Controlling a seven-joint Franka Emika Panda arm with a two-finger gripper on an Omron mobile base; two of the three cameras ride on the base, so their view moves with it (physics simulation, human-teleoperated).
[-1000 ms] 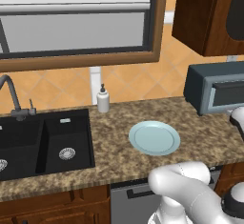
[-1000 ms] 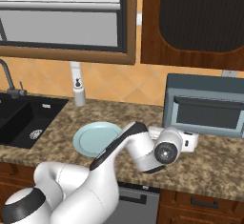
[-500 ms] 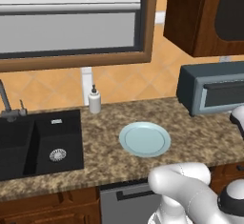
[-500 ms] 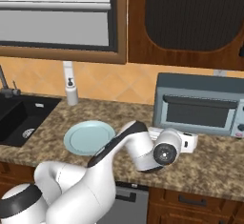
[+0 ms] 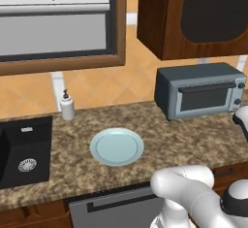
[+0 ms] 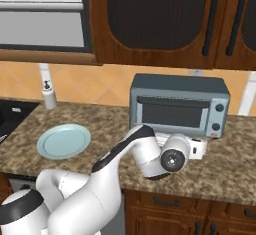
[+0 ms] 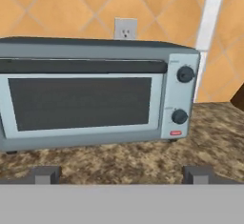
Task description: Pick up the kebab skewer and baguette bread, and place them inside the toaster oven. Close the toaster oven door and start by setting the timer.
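The toaster oven [image 5: 201, 90] stands at the far right of the granite counter [image 5: 169, 142], its back close to the orange tiled wall; its door [image 7: 83, 101] is shut, dark glass framed in blue-grey with the bar handle [image 7: 83, 66] running along its top edge; two dark knobs [image 7: 185, 74] sit one above the other on the panel at its right side, with a small red mark below the lower one. The hand [image 7: 121, 174] hangs low over the counter just in front of the oven, facing its front squarely and a little apart from it; the two finger tips [image 7: 45, 174] stand wide apart with nothing between them (bare counter shows in the gap); from the right base view the white wrist [image 6: 175, 155] sits directly before the oven's lower edge, below the door. A wall socket [image 7: 125, 27] shows on the tiles just above the oven's top. To the left on the counter lies a pale blue plate [image 5: 116, 146], well apart from the oven; farther left a black sink [image 5: 24, 149] is set into the counter, with a white soap dispenser [image 5: 67, 106] against the wall behind it; dark wooden cabinets [image 6: 150, 21] hang above the oven.
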